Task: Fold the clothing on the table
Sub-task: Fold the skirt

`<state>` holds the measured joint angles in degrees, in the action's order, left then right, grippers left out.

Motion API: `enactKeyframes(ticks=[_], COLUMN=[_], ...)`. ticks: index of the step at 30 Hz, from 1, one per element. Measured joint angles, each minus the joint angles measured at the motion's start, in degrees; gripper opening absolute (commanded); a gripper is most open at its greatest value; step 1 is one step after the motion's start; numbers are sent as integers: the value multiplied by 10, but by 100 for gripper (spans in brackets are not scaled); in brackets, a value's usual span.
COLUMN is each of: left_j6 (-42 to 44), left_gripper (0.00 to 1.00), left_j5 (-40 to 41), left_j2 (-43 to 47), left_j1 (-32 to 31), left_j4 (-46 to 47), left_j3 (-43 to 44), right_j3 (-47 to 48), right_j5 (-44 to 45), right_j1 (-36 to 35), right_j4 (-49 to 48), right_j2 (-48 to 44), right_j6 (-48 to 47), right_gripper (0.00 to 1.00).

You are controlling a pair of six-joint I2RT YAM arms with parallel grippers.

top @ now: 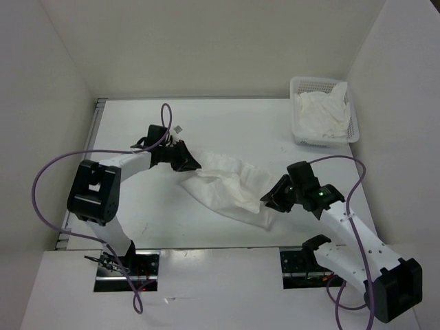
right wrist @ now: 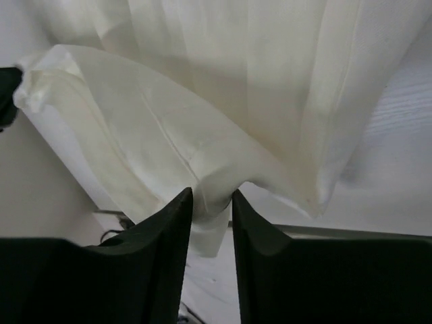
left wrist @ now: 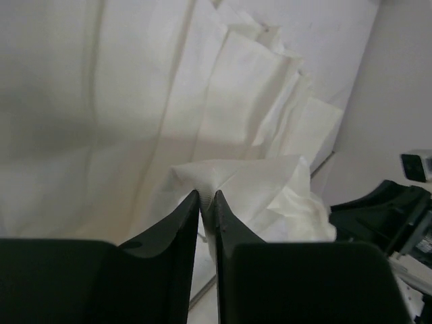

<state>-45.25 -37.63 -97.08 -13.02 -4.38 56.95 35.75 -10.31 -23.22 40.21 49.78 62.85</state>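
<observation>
The clothing, thin wrinkled white fabric, lies in a band across the middle of the table between my two grippers. At its upper left end my left gripper is shut on a pinched peak of the fabric, which shows between the fingertips of the left gripper. My right gripper is at the lower right end. In the right wrist view the right gripper has its jaws a little apart, with a loose fold of the clothing hanging between them.
A white mesh basket holding a white cloth bundle stands at the back right corner. White walls enclose the table on three sides. Purple cables loop off both arms near the front edge.
</observation>
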Motion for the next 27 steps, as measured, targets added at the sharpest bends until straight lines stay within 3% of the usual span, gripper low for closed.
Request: enactKeyframes(ticks=[9,17,20,22,24,25,27], left_j6=[-4,-15,-15,-15,-15,-15,-15], left_gripper=[24,24,26,28,28,28,28], left_j5=[57,83,84,75,63,55,42], left_j2=[-118,-144,-124,-95,-59,-35,5], left_j1=[1,44,57,58,56,54,50], left_j4=[2,-1,2,0,2,3,4], left_j3=[71,194,196,177,154,137,110], right_j3=[108,180,199,200,200,201,202], right_j5=[117,136,126,120,112,107,99], right_j1=[21,58,40,5,-31,-47,-66], right_j4=[-9,-46,-40,-31,-18,-12,-3], right_j2=[3,101,151,167,170,170,170], right_j6=[-25,-117,-162,-186,-203,-212,-238], right_gripper=[39,42,29,28,45,67,68])
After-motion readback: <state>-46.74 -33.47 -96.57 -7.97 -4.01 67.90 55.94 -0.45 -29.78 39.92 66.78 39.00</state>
